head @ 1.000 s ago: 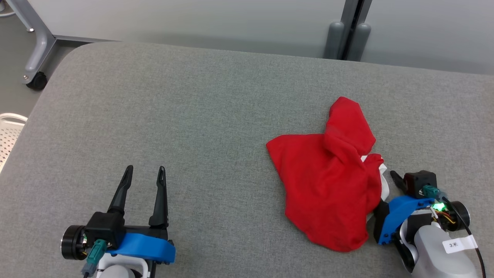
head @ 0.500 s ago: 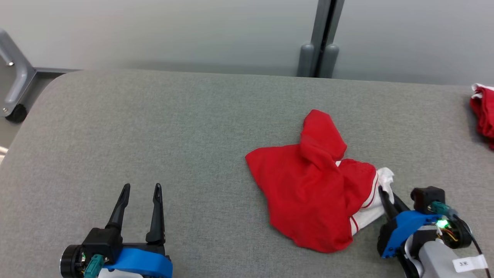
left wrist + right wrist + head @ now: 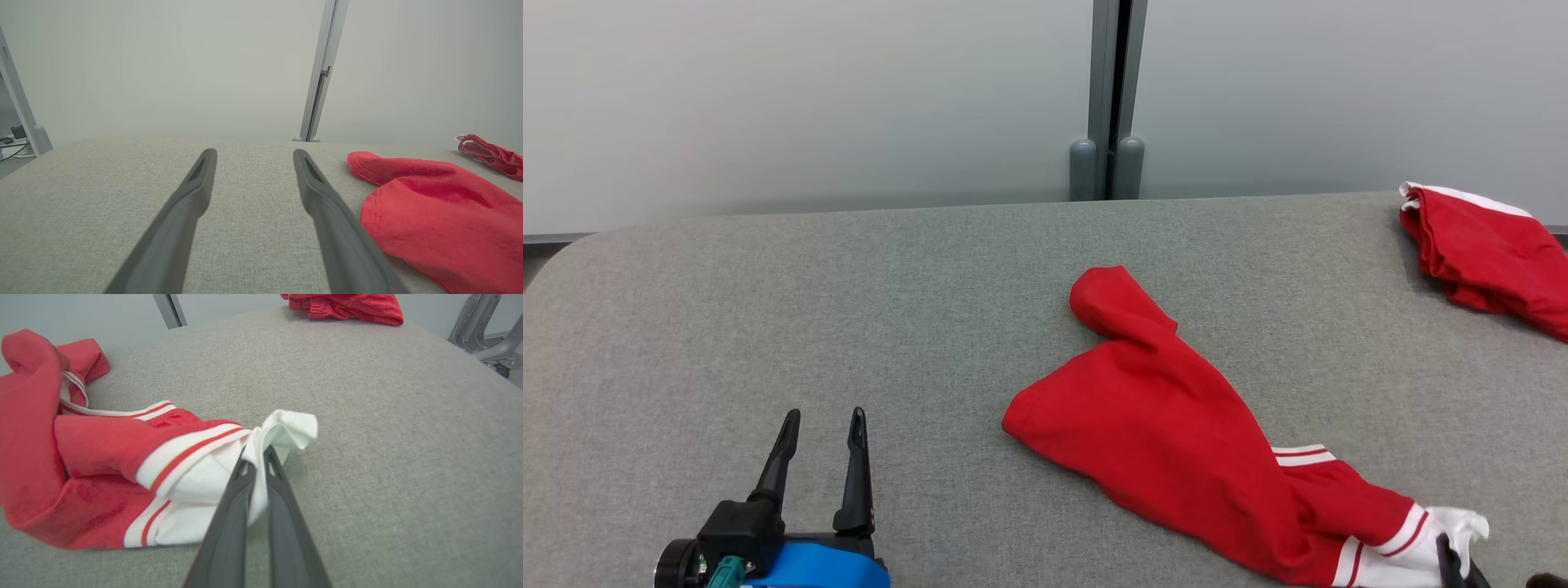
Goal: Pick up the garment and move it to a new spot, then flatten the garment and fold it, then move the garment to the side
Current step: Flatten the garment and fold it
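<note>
Red garment (image 3: pixel 1168 425) w/ white striped trim, rumpled.

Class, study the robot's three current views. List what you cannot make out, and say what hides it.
Red garment: head view, its own folds hide its full outline.
Right gripper: head view, the bottom edge cuts off all but a fingertip.
Second red garment: head view, cut by the right edge; right wrist view, by the top edge.
Left gripper: head view, the bottom edge cuts off its wrist.
</note>
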Robot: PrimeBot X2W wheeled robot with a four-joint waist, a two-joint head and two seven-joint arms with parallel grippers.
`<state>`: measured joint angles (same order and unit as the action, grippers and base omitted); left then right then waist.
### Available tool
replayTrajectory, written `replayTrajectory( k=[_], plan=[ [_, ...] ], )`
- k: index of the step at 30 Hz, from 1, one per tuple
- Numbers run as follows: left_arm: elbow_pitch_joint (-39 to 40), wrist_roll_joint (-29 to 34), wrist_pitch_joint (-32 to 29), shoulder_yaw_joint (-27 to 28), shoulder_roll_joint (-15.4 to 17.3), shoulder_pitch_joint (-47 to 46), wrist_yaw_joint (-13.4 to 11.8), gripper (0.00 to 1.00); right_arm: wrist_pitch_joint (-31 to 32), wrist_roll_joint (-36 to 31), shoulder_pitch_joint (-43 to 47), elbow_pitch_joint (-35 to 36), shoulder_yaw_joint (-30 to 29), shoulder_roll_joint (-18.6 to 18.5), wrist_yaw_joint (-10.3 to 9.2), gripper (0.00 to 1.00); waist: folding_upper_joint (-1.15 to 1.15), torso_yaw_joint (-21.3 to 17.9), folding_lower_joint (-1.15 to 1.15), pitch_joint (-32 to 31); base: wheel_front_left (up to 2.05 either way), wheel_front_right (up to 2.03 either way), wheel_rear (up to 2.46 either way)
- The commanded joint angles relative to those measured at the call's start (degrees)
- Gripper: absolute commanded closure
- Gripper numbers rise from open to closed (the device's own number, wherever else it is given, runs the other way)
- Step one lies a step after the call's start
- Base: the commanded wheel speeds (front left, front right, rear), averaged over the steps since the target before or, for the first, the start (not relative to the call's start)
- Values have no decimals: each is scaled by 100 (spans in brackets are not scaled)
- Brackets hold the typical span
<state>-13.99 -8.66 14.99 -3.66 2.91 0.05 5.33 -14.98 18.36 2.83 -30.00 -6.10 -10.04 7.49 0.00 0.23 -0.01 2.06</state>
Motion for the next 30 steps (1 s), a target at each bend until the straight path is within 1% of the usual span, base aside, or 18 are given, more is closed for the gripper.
replayTrajectory(
  k=[1, 3, 4, 5, 6, 11, 15, 17, 20, 24, 30],
  plan=[
    [18, -30, 27, 22, -1, 43, -10, 0, 57, -47, 191, 147, -105, 85, 2, 100, 0, -14, 1, 6, 0, 0, 0],
    [12, -34, 28, 19, -3, 42, -2, 0, 136, -97, 385, 309, -227, 168, 2, 100, 0, -28, 1, 10, 0, 0, 0],
    [11, -35, 28, 19, -3, 41, 1, 0, 176, -125, 453, 392, -280, 205, 1, 93, 0, -33, 1, 12, 0, 0, 0],
    [13, -34, 28, 18, -3, 46, 4, 0, 208, -164, 493, 468, -326, 237, 1, 68, 0, -36, 1, 13, 0, 0, 0],
    [18, -32, 28, 10, -3, 55, 5, 0, 207, -191, 508, 564, -368, 273, 1, 0, 0, -36, 1, 10, 0, 0, 0],
    [24, -9, 28, 38, -2, 31, -12, 0, 258, -420, 361, 1080, -545, 353, 2, 0, 0, 7, 1, -2, 0, 0, 0],
    [33, -5, 28, 20, -3, 23, -21, 0, 303, -574, 104, 1457, -503, 342, 2, 0, 0, 85, 1, -17, 0, 0, 0],
    [37, -7, 28, 11, -3, 29, -27, 0, 336, -596, 28, 1531, -455, 319, 2, 0, 0, 110, 1, -18, 0, 0, 0],
    [45, -3, 28, 25, -2, 53, -34, 0, 476, -665, -302, 1719, -254, 253, 2, 0, 0, 168, 1, -11, 0, 0, 0],
    [49, 13, 28, 6, -3, 17, -42, 0, 643, -704, -901, 1791, 131, 140, 2, 0, 0, 268, 1, 30, 0, 0, 0],
    [19, 19, 28, -46, -2, -157, 2, 0, 977, -751, -2024, 1507, 855, -70, 2, 0, 0, 497, 1, 167, 0, 0, 0]
  ],
)
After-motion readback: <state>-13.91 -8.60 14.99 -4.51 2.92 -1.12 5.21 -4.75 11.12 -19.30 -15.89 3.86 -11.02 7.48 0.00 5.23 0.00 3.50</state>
